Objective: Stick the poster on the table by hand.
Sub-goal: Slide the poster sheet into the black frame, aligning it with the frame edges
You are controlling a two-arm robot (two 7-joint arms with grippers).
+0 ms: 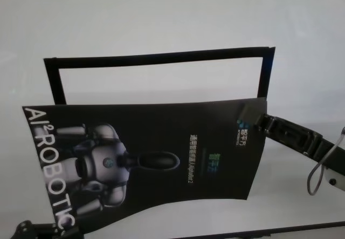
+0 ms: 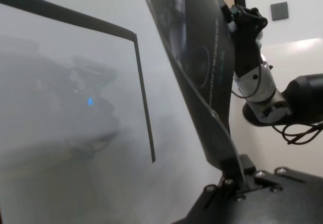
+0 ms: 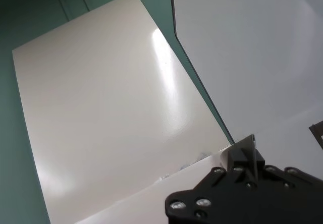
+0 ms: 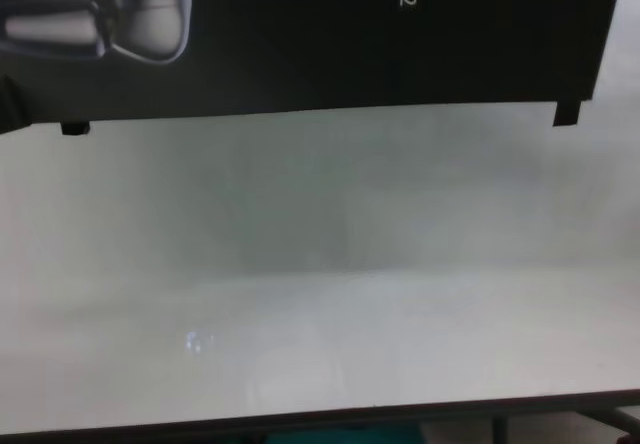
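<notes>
The poster point(image 1: 161, 153), glossy black with a silver robot picture and white lettering, hangs spread above the table point(image 1: 161, 13), sagging a little in the middle. My right gripper point(image 1: 257, 121) is shut on its far right corner. My left gripper point(image 1: 51, 229) is shut on its near left corner; the left wrist view shows this gripper point(image 2: 237, 176) pinching the sheet's edge point(image 2: 202, 72). In the right wrist view the right gripper point(image 3: 247, 153) clamps the poster's white back point(image 3: 101, 108). The chest view shows the poster's lower edge point(image 4: 350, 34) clear of the table point(image 4: 320, 294).
Narrow black tape strips point(image 1: 156, 57) lie on the table as a three-sided frame behind and under the poster; two of them show in the left wrist view point(image 2: 144, 103). The table's dark front edge point(image 4: 300, 424) runs along the bottom of the chest view.
</notes>
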